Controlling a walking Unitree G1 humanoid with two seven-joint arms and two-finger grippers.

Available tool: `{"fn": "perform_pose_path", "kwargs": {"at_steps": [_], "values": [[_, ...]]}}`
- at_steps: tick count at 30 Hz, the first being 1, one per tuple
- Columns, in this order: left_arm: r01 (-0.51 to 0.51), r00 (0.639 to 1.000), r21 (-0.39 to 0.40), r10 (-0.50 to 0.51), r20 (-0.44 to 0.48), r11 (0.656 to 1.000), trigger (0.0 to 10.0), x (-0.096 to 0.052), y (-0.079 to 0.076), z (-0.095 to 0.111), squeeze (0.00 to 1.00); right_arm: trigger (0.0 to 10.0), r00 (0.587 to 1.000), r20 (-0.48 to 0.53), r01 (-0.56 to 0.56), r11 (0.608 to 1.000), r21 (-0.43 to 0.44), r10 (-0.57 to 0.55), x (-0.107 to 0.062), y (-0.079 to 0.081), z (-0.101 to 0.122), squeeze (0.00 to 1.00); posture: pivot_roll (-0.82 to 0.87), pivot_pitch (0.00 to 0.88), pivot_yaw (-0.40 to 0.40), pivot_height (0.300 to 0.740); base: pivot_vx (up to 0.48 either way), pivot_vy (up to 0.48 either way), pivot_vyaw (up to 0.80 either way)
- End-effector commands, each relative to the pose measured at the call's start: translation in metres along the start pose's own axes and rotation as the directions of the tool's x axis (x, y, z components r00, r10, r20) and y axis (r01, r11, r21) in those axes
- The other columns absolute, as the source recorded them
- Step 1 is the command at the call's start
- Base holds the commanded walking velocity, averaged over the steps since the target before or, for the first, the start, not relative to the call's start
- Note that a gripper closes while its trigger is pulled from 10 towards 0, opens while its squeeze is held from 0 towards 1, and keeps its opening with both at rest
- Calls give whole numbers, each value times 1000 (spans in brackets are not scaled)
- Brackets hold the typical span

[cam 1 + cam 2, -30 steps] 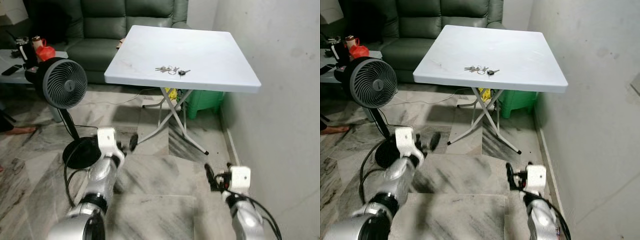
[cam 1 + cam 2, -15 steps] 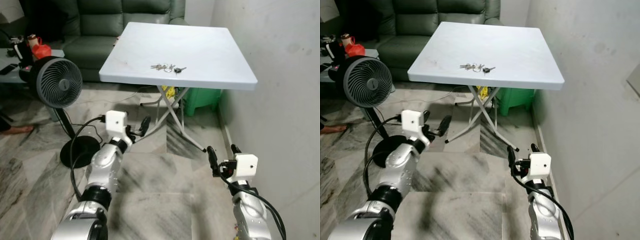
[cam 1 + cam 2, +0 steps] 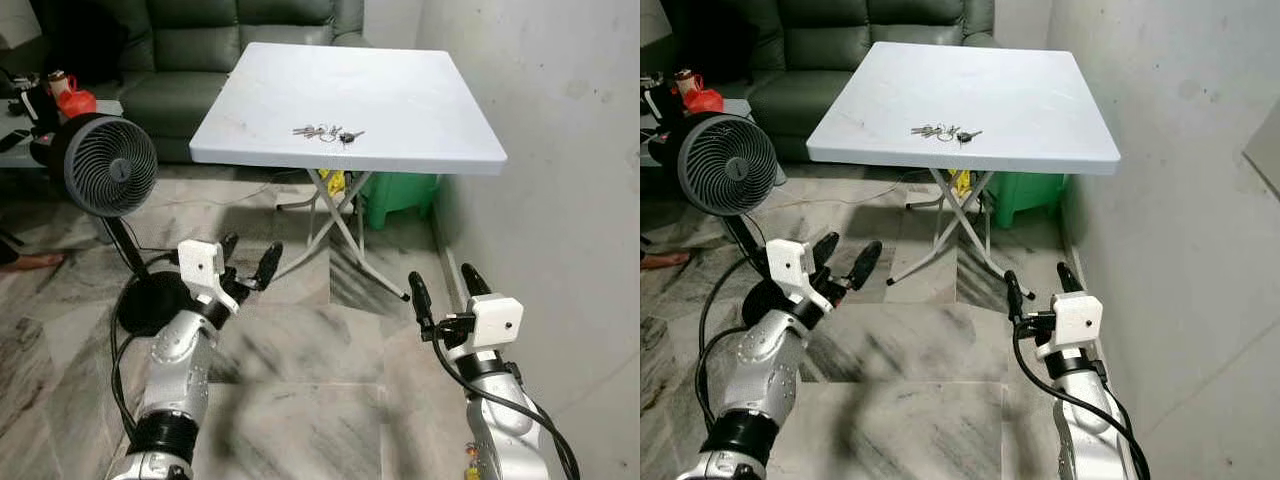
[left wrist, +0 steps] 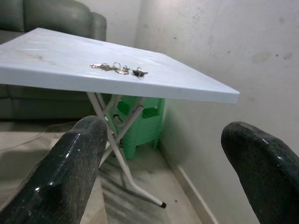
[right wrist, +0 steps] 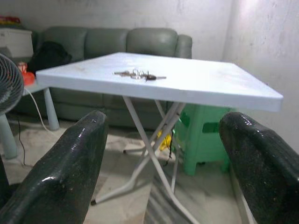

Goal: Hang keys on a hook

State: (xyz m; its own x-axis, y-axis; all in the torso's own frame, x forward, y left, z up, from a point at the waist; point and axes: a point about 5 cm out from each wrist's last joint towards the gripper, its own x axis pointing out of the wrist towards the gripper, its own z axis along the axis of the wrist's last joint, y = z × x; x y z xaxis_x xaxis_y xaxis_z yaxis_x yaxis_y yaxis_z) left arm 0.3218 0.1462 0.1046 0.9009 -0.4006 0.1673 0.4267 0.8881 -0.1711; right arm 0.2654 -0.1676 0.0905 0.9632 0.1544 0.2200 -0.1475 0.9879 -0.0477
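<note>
A bunch of keys (image 3: 326,133) lies near the front edge of a white folding table (image 3: 420,120), seen also as the keys (image 4: 117,69) and the keys (image 5: 138,74) in the wrist views. My left gripper (image 3: 247,262) is raised over the floor, well short of the table and a little above the height of its top, fingers open and empty. My right gripper (image 3: 443,288) is also raised in front of the table's right side, open and empty. No hook can be made out.
A black standing fan (image 3: 103,166) with its cable is on the left by my left arm. A green plastic stool (image 3: 405,195) sits under the table. A dark green sofa (image 3: 190,50) is behind. A white wall (image 3: 560,150) runs along the right.
The camera has stayed at about the same distance from the table. Both arms have lifted higher, and the fingers of both grippers now show spread apart.
</note>
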Motion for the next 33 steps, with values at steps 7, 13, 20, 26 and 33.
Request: {"fn": "perform_pose_path", "kwargs": {"at_steps": [7,13,20,26,33], "values": [[26,1000,34,-26,-2,999,10000,12,-6,11,0,10000,1000,-9,9,1000,8,-9,4,2,5,0,-53,20,5,740,0,0,0],[53,999,40,-53,-12,998,10000,17,-9,14,0,10000,1000,-9,13,1000,11,-13,6,2,7,0,-55,22,11,740,0,0,0],[67,998,39,-66,-14,997,10000,23,-11,17,0,10000,1000,-11,23,1000,8,-23,6,0,9,0,-63,25,19,740,0,0,0],[69,998,37,-68,-15,997,10000,26,-12,18,0,10000,1000,-13,24,1000,6,-24,7,-1,9,0,-65,26,20,740,0,0,0],[77,997,39,-76,-15,996,10000,29,-14,18,0,10000,1000,-13,23,1000,2,-23,7,0,9,0,-65,26,24,740,219,0,0]]}}
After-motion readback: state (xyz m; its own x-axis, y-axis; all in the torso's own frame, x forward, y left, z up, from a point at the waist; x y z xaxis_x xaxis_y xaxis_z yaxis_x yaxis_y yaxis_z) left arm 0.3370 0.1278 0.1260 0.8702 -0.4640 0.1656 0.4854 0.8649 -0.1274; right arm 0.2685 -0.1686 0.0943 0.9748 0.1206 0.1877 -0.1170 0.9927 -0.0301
